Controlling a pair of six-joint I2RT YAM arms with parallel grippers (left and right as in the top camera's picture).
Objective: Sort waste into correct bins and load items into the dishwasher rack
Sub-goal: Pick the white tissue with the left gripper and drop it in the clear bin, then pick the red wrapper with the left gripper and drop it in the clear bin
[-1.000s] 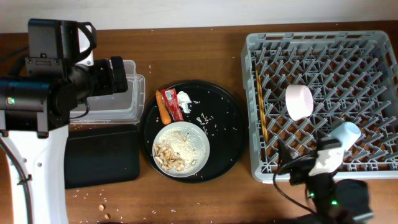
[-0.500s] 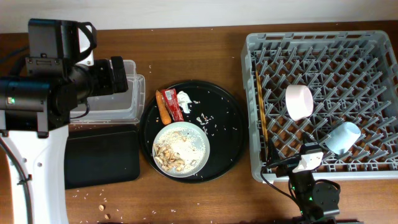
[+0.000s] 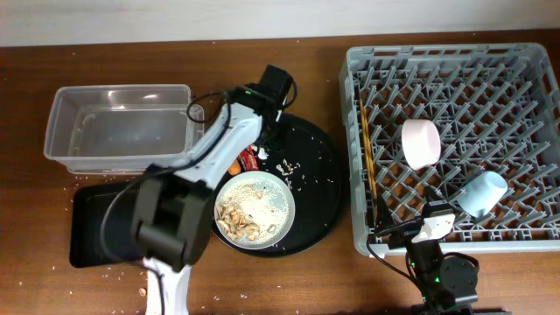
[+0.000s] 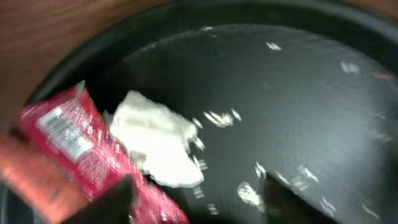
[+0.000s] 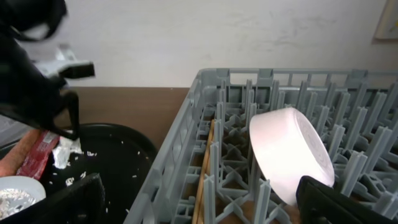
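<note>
My left gripper (image 3: 262, 143) (image 4: 199, 208) is open, low over the round black tray, its fingers on either side of the crumpled white tissue (image 4: 155, 142) and the red snack wrapper (image 4: 68, 142). The orange carrot (image 3: 232, 163) lies beside the wrapper. The pale plate (image 3: 255, 208) holds beige scraps and rice. The white bowl (image 3: 421, 143), light-blue cup (image 3: 481, 193) and chopsticks (image 3: 367, 162) are in the grey dishwasher rack (image 3: 455, 59). My right gripper (image 3: 413, 233) (image 5: 205, 208) is open and empty at the rack's front edge.
The clear tub (image 3: 118, 127) stands at the back left, with the shallow black rectangular tray (image 3: 96, 223) in front of it. The large round black tray (image 3: 319, 201) holds loose rice grains (image 3: 287, 166). Crumbs lie on the wooden table near the front left.
My left arm has swung from over the clear tub to the round tray, down at the tissue and wrapper. My right gripper drew back from the blue cup, then held still.
</note>
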